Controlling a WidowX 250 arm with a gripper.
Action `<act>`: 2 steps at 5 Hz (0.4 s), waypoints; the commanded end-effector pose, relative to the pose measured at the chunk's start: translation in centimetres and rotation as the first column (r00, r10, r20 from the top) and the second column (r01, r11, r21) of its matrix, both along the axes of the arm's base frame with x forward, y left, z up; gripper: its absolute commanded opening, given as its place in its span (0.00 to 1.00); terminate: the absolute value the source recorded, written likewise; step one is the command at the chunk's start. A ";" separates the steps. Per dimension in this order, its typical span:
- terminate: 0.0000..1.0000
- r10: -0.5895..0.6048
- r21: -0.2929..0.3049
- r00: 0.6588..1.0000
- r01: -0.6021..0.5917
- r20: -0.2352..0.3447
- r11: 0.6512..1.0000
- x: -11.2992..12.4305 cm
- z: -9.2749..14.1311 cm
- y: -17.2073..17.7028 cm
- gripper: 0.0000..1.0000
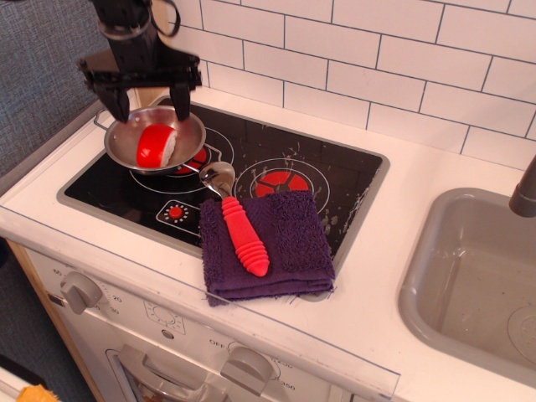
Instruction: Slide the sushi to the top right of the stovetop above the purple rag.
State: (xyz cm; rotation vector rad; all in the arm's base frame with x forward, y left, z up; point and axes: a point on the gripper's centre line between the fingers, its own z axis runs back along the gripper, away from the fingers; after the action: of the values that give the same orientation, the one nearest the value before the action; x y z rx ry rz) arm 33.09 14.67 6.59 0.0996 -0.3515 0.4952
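Note:
The sushi (156, 145), glossy red on a white base, lies tilted inside a steel bowl (188, 130) on the left burner of the black stovetop (335, 180). The purple rag (293, 234) lies at the stovetop's front right, over its front rim. A metal spoon with a ribbed red handle (244, 235) rests on the rag, its scoop on the glass. My gripper (146, 105) is open, with its two black fingers (180, 104) spread just above the bowl's back rim, over the sushi and apart from it.
A white tiled wall (377, 67) runs behind the stovetop. A grey sink (469, 276) is at the right with a dark faucet (525, 193). Oven knobs (79, 291) sit on the front panel below the white counter.

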 end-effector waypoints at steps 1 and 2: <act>0.00 -0.021 -0.002 0.999 0.021 -0.031 1.000 0.6 -1.5 0.1 1.00; 0.00 -0.015 0.021 0.999 0.016 -0.042 1.000 0.2 -2.5 -0.2 0.00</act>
State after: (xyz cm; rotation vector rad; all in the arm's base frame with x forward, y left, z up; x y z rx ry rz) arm 32.96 14.63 3.37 0.1252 -0.2867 0.4776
